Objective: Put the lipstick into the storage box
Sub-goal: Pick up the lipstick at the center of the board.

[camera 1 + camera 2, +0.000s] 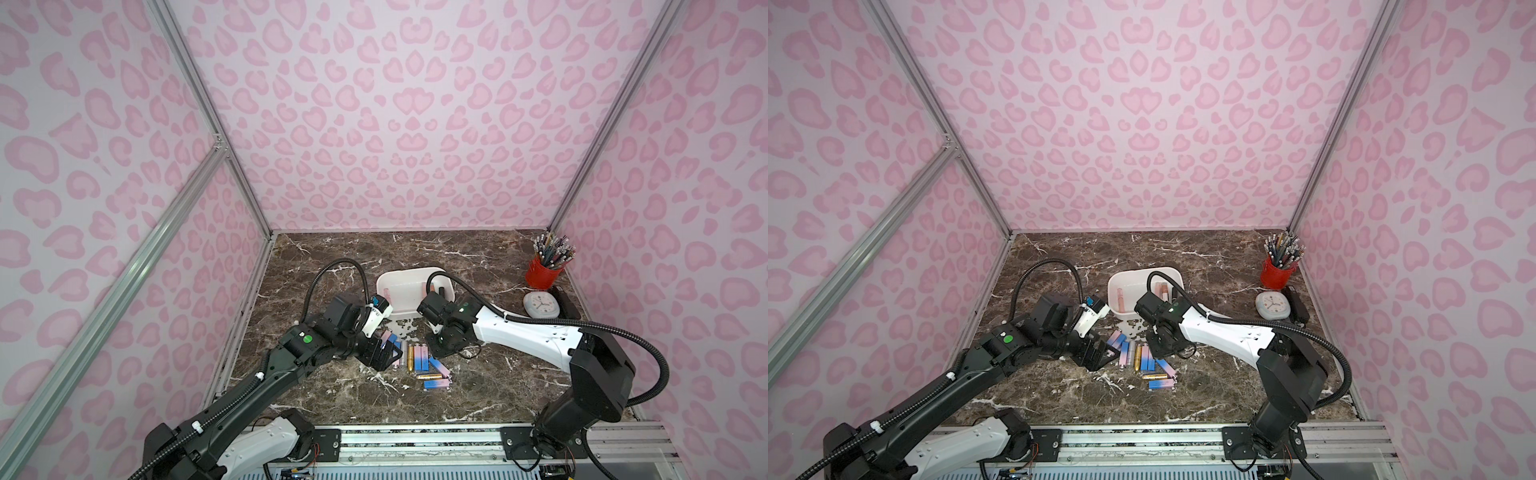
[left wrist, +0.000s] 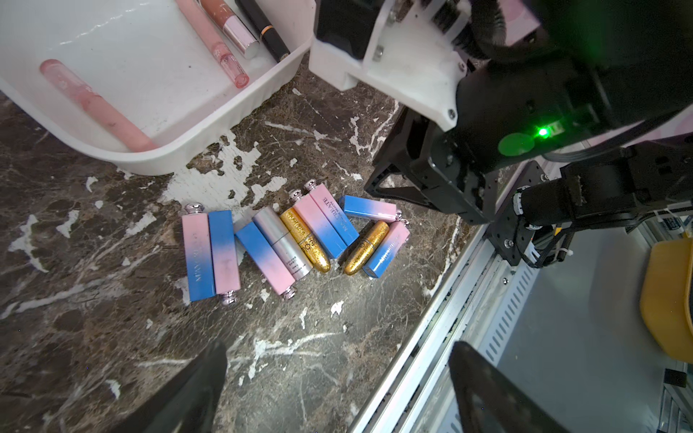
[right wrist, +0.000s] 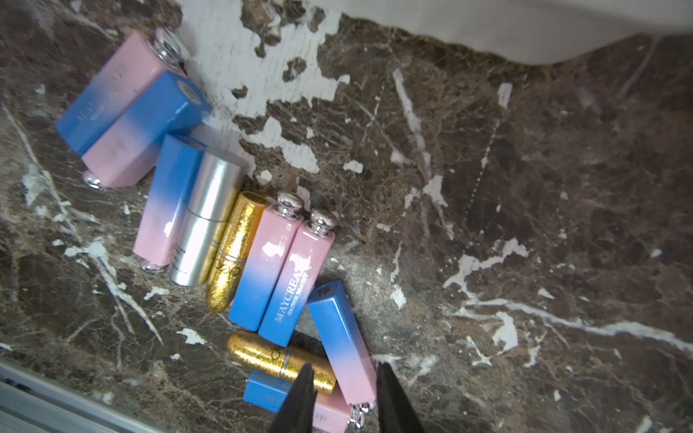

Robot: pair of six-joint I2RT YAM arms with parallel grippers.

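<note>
Closest to me, a huddle of lipsticks (image 1: 419, 361) lies flat on the marble desk (image 1: 478, 257), most of them touching side to side. The left gripper (image 2: 337, 346) hangs just beside the heap with its jaws spread wide and nothing in them. The right gripper (image 3: 344, 369) is still a little above the heap, its jaws part open over one pink-and-blue lipstick (image 3: 339, 330). That one lies at the edge of the heap beside a gold glitter lipstick (image 3: 262, 352); the pads are not yet around it. These look like light, rigid plastic cases with a glossy skin, so I would expect them to slide rather than give. The square ones offer flat faces, and across those, about mid-body, seems the surest hold; the small silver knob at the end looks too slight. The round gold and silver ones would likely roll. The neighbours lie so tight that a fingertip may nudge them. Just beyond the heap sits the white storage box (image 1: 407, 291), holding a few slim gloss tubes (image 2: 93, 105), and far off in the corner stands a red pencil cup (image 1: 540, 272).
</note>
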